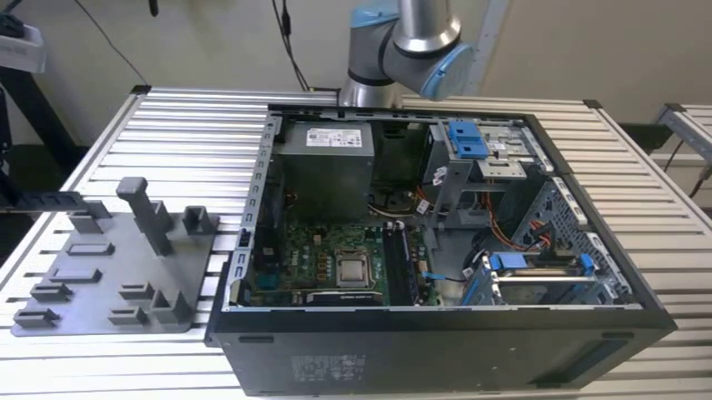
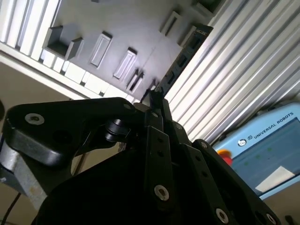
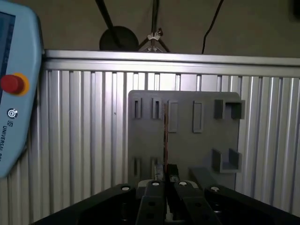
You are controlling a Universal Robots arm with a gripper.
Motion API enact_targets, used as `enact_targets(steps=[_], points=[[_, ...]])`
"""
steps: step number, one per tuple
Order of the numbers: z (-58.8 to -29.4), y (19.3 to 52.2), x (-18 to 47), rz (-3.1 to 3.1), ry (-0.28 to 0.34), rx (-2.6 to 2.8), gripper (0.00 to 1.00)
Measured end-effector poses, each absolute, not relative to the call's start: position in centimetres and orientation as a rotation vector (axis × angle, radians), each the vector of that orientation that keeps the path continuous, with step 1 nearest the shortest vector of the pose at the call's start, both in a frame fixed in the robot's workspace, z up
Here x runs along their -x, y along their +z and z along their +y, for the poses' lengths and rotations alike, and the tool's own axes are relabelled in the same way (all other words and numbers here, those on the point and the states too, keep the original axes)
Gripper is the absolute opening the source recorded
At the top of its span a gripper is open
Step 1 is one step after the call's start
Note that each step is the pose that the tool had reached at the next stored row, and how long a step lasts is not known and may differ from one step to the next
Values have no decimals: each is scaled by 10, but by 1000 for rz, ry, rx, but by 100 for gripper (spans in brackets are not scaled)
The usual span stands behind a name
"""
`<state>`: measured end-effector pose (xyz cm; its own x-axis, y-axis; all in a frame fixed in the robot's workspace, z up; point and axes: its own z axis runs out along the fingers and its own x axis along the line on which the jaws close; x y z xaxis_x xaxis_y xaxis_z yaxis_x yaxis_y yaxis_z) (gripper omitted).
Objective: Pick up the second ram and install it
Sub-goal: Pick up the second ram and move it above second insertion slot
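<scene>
**Black gripper (image 3: 165,177) clenched on the second ram (image 3: 165,136)**

We see the fingers (image 3: 153,192) pinched together on one end of the stick in both wrist views. In the first wrist view the board is edge-on, a thin dark line running out from the fingertips over the gray holder plate (image 3: 187,140). In the second wrist view the second ram (image 2: 183,56) shows its flat dark face, reaching past the plate's edge over the ribbed aluminium table (image 2: 234,70). The stick looks apart from the plate; we can't tell by how much. A pale blue teach pendant (image 3: 14,93) sits near the table.

Exterior view: the open black computer case (image 1: 445,342) sits mid-table with its motherboard (image 1: 323,250) exposed and the processor socket (image 1: 353,269) near the case's 6 o'clock wall. The holder plate is at 9 o'clock of the case, on the exterior view's left, just beside it. The arm (image 1: 406,37) stands at 12 o'clock, behind the case.
</scene>
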<state>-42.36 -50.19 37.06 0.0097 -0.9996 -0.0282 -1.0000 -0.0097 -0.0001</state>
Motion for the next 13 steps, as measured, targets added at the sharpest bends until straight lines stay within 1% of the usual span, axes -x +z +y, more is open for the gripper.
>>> enact_targets(steps=[13], points=[[-502, 402, 424, 2197, 31, 2218, 14]])
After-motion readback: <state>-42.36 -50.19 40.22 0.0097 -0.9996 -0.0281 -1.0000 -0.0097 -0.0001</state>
